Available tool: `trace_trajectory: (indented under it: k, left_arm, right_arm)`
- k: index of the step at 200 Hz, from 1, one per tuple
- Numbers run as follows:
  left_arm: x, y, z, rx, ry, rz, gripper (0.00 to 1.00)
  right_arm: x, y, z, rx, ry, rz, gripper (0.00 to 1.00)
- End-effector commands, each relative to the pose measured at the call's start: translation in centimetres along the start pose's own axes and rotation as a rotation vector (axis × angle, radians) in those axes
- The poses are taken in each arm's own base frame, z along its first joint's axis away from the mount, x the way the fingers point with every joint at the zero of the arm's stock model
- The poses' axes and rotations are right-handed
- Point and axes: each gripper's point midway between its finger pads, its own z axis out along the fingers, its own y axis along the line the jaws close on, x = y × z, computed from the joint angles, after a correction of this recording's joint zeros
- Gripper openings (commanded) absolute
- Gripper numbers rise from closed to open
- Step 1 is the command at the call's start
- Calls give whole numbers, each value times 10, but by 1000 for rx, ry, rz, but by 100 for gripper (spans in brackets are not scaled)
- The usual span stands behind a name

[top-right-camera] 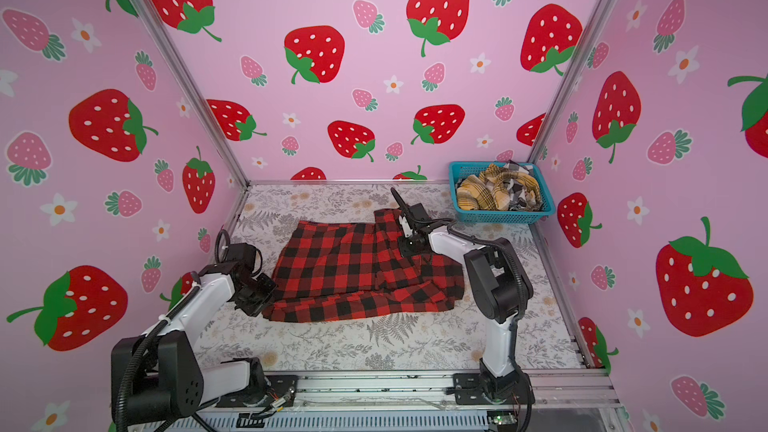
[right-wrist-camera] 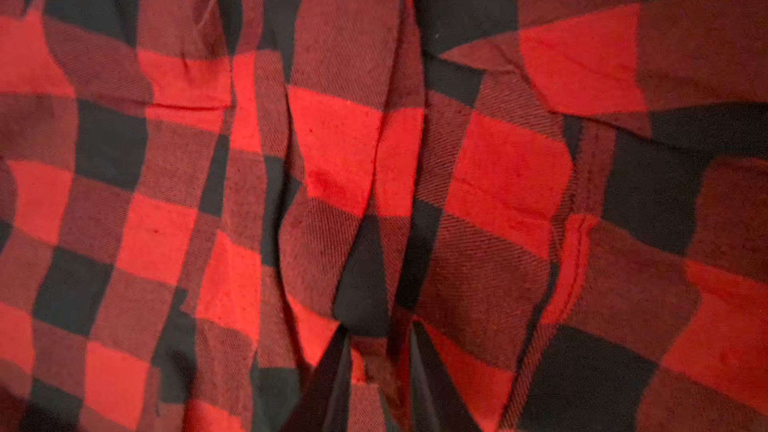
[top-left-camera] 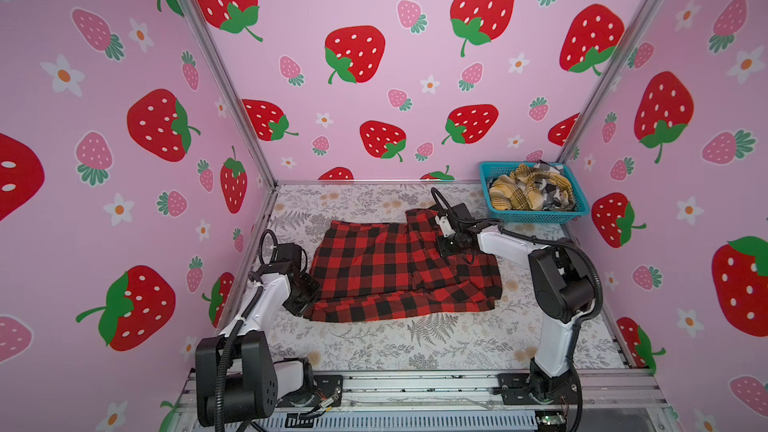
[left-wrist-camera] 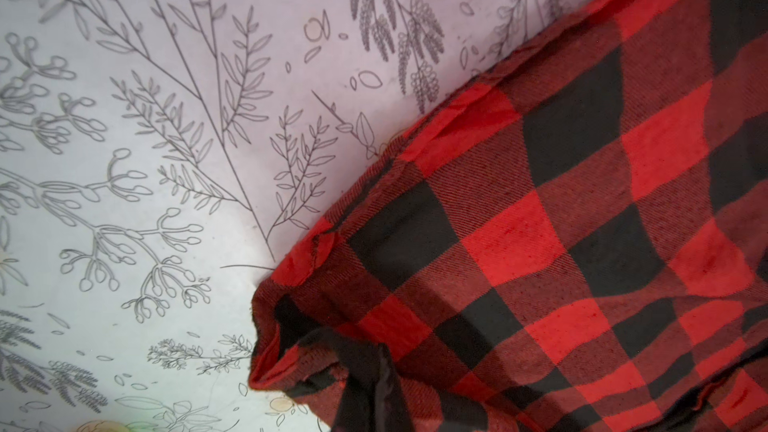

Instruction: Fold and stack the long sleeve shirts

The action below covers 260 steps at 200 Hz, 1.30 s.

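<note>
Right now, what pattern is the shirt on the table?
Red-and-black buffalo check shirt; clearest in right wrist view.

A checked shirt is lying spread across the middle of the worktop. A basket is sitting apart from it in the worktop's 2 o'clock corner and is holding crumpled plaid shirts. The left end effector is meeting the spread shirt's 8 o'clock corner. The right end effector is bearing down on the shirt's 2 o'clock part.

I can count three shirts: one red-and-black shirt on the bench, one yellow shirt and one black-and-white shirt inside the single basket at the far right corner.
</note>
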Motion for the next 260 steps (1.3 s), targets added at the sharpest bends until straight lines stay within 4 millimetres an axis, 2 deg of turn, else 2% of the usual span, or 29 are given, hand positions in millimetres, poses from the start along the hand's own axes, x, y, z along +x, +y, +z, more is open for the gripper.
trace_trajectory:
  k: [1, 8, 28, 36, 54, 70, 97, 127, 136, 144, 156, 170, 192, 208, 219, 237, 260]
  left_arm:
    - [-7, -13, -13, 15, -38, 30, 0]
    - [-9, -19, -19, 25, -54, 42, 0]
    - [-20, -37, -35, 52, -96, 67, 0]
    - [-25, -44, -40, 59, -106, 73, 0]
    - [-36, -59, -43, 67, -115, 81, 0]
    - [-43, -72, -39, 74, -122, 92, 0]
    - [-51, -85, -12, 42, -85, 113, 0]
    - [-53, -84, 21, -32, -22, 124, 0]
    - [-53, -81, 28, -54, -12, 122, 27]
    - [-56, -77, 30, -80, -16, 118, 41]
    - [-63, -75, 22, -109, -45, 116, 52]
    - [-73, -75, 0, -123, -107, 121, 56]
    - [-78, -81, -37, -106, -186, 149, 56]
    - [-66, -85, -45, -100, -178, 190, 49]
    - [-50, -86, -37, -78, -136, 207, 44]
    - [-24, -83, -13, -43, -43, 197, 26]
    - [-6, -74, 20, -39, 46, 153, 7]
  right_arm:
    - [-24, 5, -23, 2, -62, -29, 3]
    - [-32, 8, -35, -1, -94, -27, 0]
    - [-63, 6, -71, 30, -205, -26, 0]
    - [-70, 1, -83, 47, -212, -16, 0]
    - [-83, -7, -99, 55, -242, 3, 0]
    - [-86, -13, -100, 47, -244, 20, 0]
    - [-76, -24, -86, 74, -209, 47, 0]
    - [-78, -37, -80, 93, -223, 90, 0]
    - [-81, -39, -79, 95, -226, 96, 0]
    - [-84, -39, -81, 94, -232, 97, 0]
    - [-88, -39, -85, 96, -245, 100, 0]
    - [-92, -37, -90, 88, -255, 102, 0]
    - [-98, -32, -105, 68, -294, 109, 0]
    - [-101, -27, -115, 48, -319, 114, 0]
    - [-101, -24, -121, 37, -333, 119, 0]
    - [-97, -18, -127, 17, -340, 124, 0]
    - [-99, -1, -135, -35, -386, 94, 0]
